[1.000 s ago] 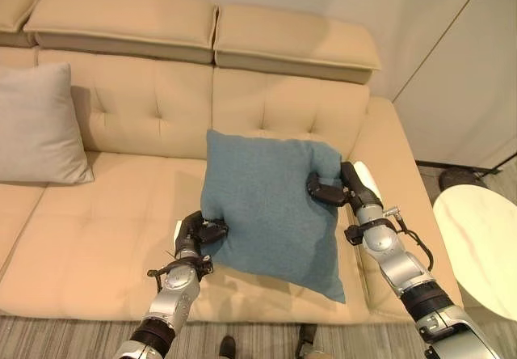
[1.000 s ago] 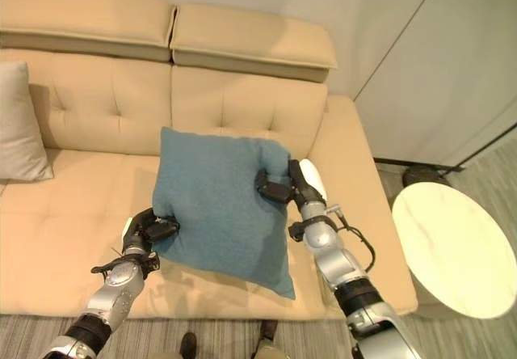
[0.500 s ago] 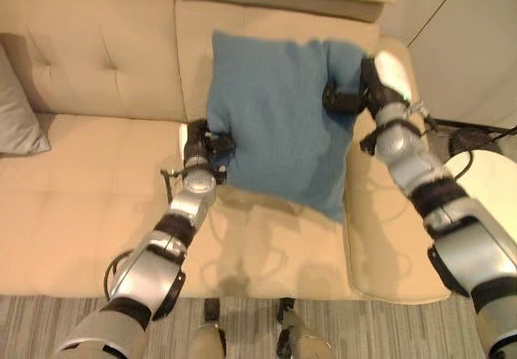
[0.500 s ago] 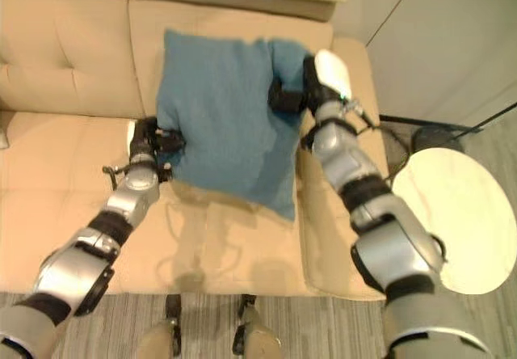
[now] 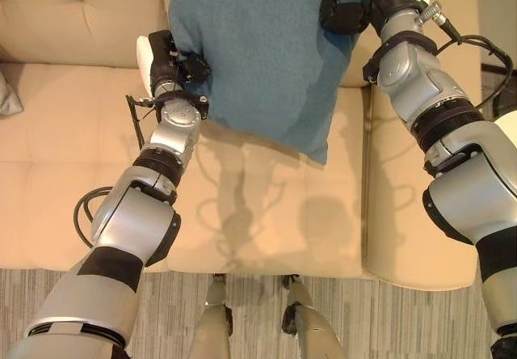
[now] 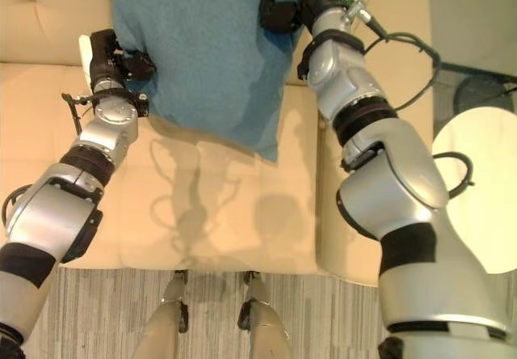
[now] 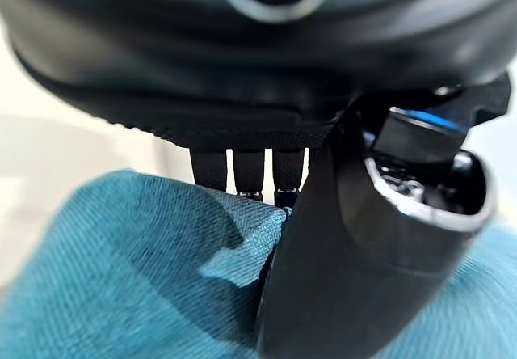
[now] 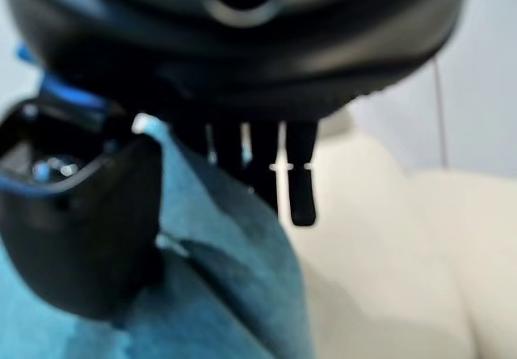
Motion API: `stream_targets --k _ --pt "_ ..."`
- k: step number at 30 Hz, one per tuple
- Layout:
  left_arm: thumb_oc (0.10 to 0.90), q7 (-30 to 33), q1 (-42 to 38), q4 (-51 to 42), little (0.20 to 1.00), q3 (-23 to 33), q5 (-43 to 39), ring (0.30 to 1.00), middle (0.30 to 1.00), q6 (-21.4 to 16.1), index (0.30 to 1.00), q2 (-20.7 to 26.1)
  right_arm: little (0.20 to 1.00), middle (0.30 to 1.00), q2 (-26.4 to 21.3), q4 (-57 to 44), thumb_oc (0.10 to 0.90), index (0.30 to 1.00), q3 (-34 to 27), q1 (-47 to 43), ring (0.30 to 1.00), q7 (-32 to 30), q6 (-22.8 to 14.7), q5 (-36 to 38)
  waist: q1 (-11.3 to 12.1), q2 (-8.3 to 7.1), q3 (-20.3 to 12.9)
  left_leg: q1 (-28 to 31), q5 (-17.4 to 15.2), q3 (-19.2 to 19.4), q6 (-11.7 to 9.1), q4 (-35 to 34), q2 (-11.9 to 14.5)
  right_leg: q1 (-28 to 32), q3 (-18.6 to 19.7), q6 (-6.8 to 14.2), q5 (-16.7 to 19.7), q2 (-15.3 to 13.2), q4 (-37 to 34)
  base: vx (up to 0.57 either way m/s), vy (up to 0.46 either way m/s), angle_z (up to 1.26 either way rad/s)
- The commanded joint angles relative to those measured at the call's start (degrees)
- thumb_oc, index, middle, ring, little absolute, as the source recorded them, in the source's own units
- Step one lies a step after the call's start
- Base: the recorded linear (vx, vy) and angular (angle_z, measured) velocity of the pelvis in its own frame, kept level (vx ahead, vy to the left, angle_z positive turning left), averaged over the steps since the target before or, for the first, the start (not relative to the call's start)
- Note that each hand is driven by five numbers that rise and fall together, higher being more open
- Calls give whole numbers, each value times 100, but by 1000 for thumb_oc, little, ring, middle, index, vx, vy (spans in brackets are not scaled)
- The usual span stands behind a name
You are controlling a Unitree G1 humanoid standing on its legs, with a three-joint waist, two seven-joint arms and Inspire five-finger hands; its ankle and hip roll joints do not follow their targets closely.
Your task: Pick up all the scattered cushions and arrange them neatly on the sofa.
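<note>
Right now your left hand (image 5: 179, 66) is pinching one side edge of the teal cushion (image 5: 258, 52). In its wrist view the thumb (image 7: 355, 254) presses the cloth from one side and the fingers (image 7: 246, 173) reach over the fold from the other. Your right hand (image 5: 349, 13) does the same on the other side edge, higher up, with its thumb (image 8: 89, 221) dug into the cloth and its fingers (image 8: 275, 173) hooked over the top.

So the cushion hangs between your two hands, held up in the air in front of the sofa backrest (image 5: 73, 11). Its low corner points down past your right hand and hangs above the sofa seat (image 5: 242, 205). It is not resting on anything yet, as far as you can tell.

What could go wrong? Each hand only has a small bit of cloth. If you pull your hands apart too hard, I think the edge could slip out of one pinch, and the cushion would swing down from the other hand. If you let go too soon, it may flop flat on the seat, or tip toward the striped floor (image 5: 161, 310) below, instead of leaning against the back. The cushion also sits crooked, so it could land crooked.
</note>
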Motion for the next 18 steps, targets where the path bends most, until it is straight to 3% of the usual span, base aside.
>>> stream_targets --k 1,2,3,4,5,6,7,8,12,14,15,17,18 --pt "400 -428 -2133 157 300 -756 -124 300 300 -859 300 -114 300 300 63 596 400 300 -52 -1636 300 -249 -349 319 64 133 186 -69 -269 23 -803 -82 -59 38 -241 1118 -995 -51 24 0 0 0" --pt "400 -445 -2155 175 300 -766 -139 300 300 -864 300 -108 300 300 63 603 400 300 -53 -1652 300 -244 -352 328 62 124 152 -120 -259 24 -804 -82 -59 -13 -238 1116 -987 -52 24 -13 34 13" --pt "472 -507 -2239 342 408 -771 -239 408 408 -791 408 -55 300 300 122 679 400 300 -438 -1708 300 -317 -326 834 37 149 205 -314 -225 19 -848 -82 -67 -226 -234 1148 -962 -43 24 3 24 23" --pt "657 -585 -2259 456 686 -742 -369 686 686 -767 686 -59 300 300 153 793 400 300 -536 -1708 300 -288 -292 1000 11 121 166 -448 -216 34 -859 -82 -80 -362 -235 1157 -952 -42 24 6 28 24" --pt "800 -677 -2264 489 900 -647 -621 900 900 -753 900 -70 300 300 186 871 400 300 -588 -1720 300 -251 -238 1105 -7 122 160 -548 -213 37 -870 -82 -84 -475 -239 1161 -948 -44 24 25 21 -22" --pt "800 -747 -2260 597 900 -594 -741 900 900 -709 900 -54 394 394 205 938 463 394 -705 -1720 394 -231 -196 1275 -21 121 167 -615 -197 55 -884 -82 -80 -549 -249 1161 -946 -44 24 13 20 -56" --pt "800 -749 -2261 600 900 -595 -743 900 900 -710 900 -53 735 735 206 939 690 735 -706 -1720 735 -231 -196 1275 -22 120 163 -620 -196 56 -884 -82 -81 -554 -248 1161 -945 -44 24 18 33 -52" --pt "800 -792 -2175 628 900 -467 -961 900 900 -715 900 -45 900 900 274 967 800 900 -885 -1690 900 -254 -168 1472 -17 119 189 -669 -199 64 -886 -82 -75 -614 -242 1161 -949 -38 24 21 26 -19" --pt "800 -1187 -2069 895 900 -352 -1238 900 900 -393 900 186 900 900 119 1015 800 900 -1112 -1671 900 -136 -51 1817 28 178 247 -757 -152 72 -916 -82 -62 -714 -287 1161 -931 -66 24 7 23 0" --pt "800 -1307 -1982 1153 900 -366 -915 900 900 -160 900 457 900 900 79 1005 800 900 -1131 -1597 900 -67 -16 1801 59 216 262 -700 -142 105 -907 -82 -80 -692 -284 1161 -920 -68 24 -3 50 -1" --pt "800 -1298 -1884 1353 900 -235 -837 900 900 9 900 826 900 900 -26 962 800 900 -1284 -1447 900 -37 12 1940 105 264 267 -635 -141 113 -896 -82 -90 -628 -285 1161 -916 -77 24 3 35 -5" --pt "800 -1289 -1858 1371 900 -163 -855 900 900 22 900 1013 900 900 -57 908 800 900 -1372 -1379 900 -60 23 2052 103 276 278 -582 -156 122 -889 -82 -90 -574 -289 1161 -921 -84 24 -34 42 -7" --pt "800 -1298 -1782 1385 900 36 -948 900 900 52 900 1356 900 900 -153 813 800 900 -1523 -1233 900 -80 18 2099 117 307 328 -545 -20 172 -842 -82 -126 -543 -356 1151 -787 -137 24 -72 38 -6"
